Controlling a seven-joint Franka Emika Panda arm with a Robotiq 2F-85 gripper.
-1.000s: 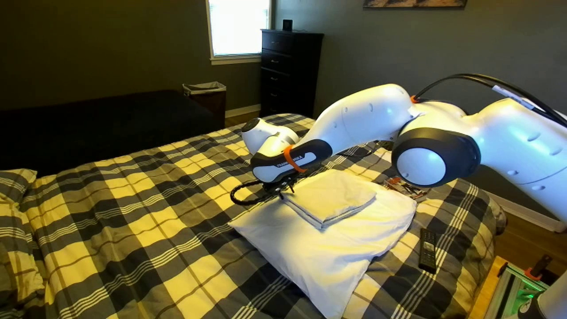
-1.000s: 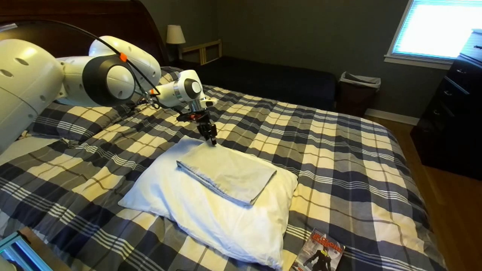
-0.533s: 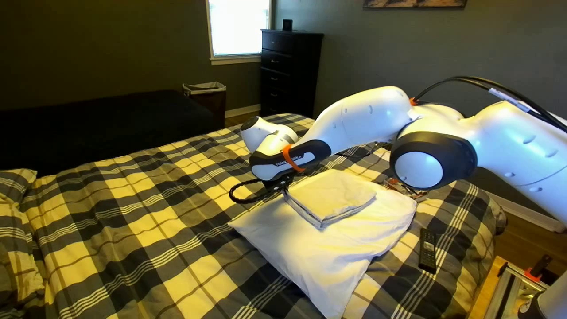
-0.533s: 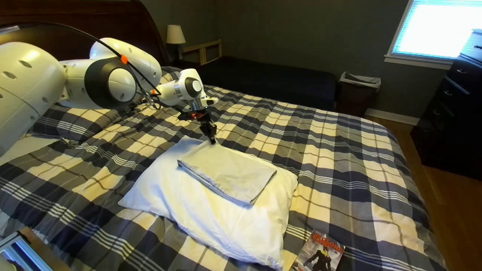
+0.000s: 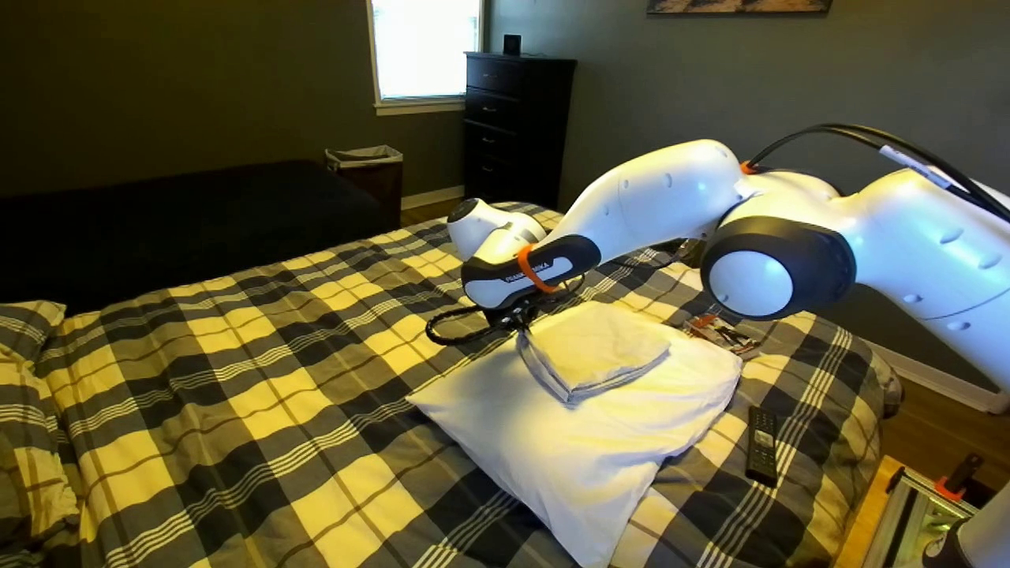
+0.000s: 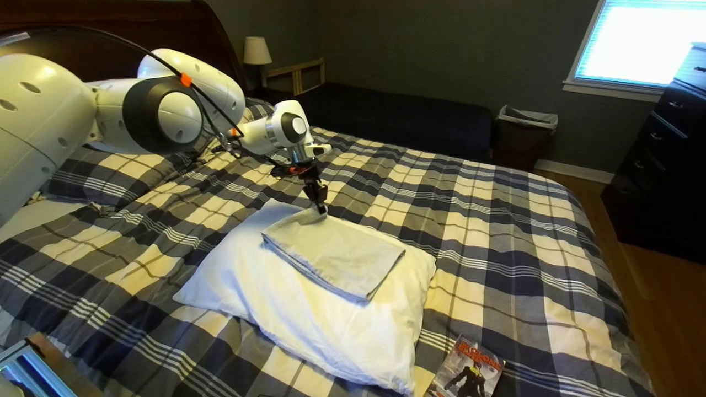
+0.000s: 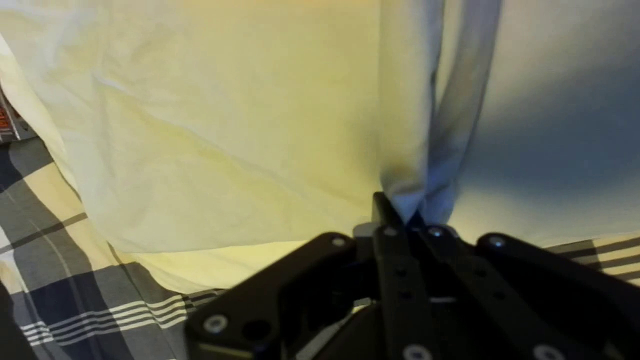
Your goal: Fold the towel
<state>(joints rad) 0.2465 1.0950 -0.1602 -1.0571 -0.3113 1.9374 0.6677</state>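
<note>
The towel, a pale grey-cream cloth folded into a layered rectangle, lies on a white pillow in both exterior views (image 5: 600, 347) (image 6: 342, 253). My gripper (image 6: 322, 209) is at the corner of the towel farthest from the camera in this exterior view. In the wrist view the black fingers meet at the gripper (image 7: 409, 217), shut on a pinched, bunched edge of the towel (image 7: 240, 130). Folds run up from the pinch, and the cloth by the tips is lifted a little. In an exterior view the fingertips are mostly hidden behind the wrist (image 5: 513, 276).
The white pillow (image 6: 353, 342) rests on a bed with a plaid cover (image 5: 237, 394). A black remote (image 5: 762, 446) and a flat case with a printed cover (image 6: 469, 369) lie beside the pillow. The robot's mount (image 5: 907, 513) stands at the bed's edge.
The jaws have gone from partly open to shut on the towel's edge. Since half a second ago the gripper has shifted right in both exterior views, drawing that corner along and slightly up.
</note>
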